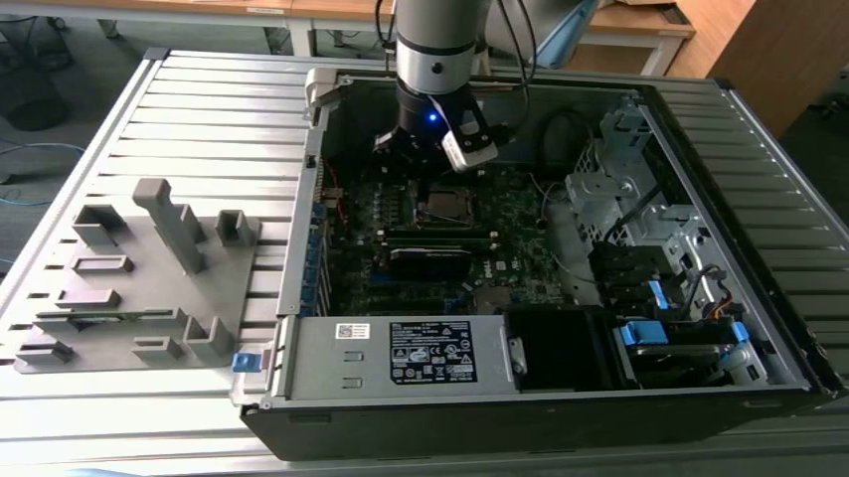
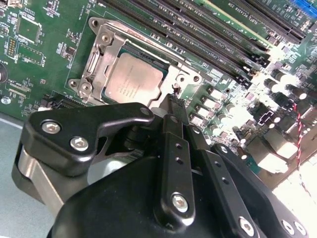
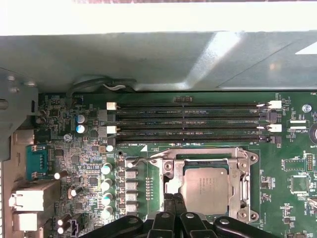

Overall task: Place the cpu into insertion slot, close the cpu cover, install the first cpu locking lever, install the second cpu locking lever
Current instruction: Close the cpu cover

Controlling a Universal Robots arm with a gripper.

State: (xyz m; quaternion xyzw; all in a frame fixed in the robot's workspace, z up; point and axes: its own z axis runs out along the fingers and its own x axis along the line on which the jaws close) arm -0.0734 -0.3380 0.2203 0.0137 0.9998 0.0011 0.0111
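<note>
The cpu [image 3: 205,191], a square chip with a dull silver top, lies flat in the insertion slot [image 1: 447,206] on the green motherboard. The cpu cover [image 3: 171,182], a silver metal frame, lies down around the chip, which shows through its window; the cpu [image 2: 133,79] and the cpu cover [image 2: 99,54] look the same in the second wrist view. A thin wire locking lever [image 3: 143,158] runs along the socket's edge near the memory slots. My gripper [image 2: 173,99] hangs just beside the socket's rim, its black fingers [image 3: 168,210] pressed together with nothing visible between them.
Several long black memory slots [image 3: 193,121] run beside the socket. The open computer case holds a labelled grey power-supply box [image 1: 398,353], drive cages [image 1: 637,189] and cables on the exterior view's right. A grey fixture block [image 1: 133,278] stands on the slatted table at the exterior view's left.
</note>
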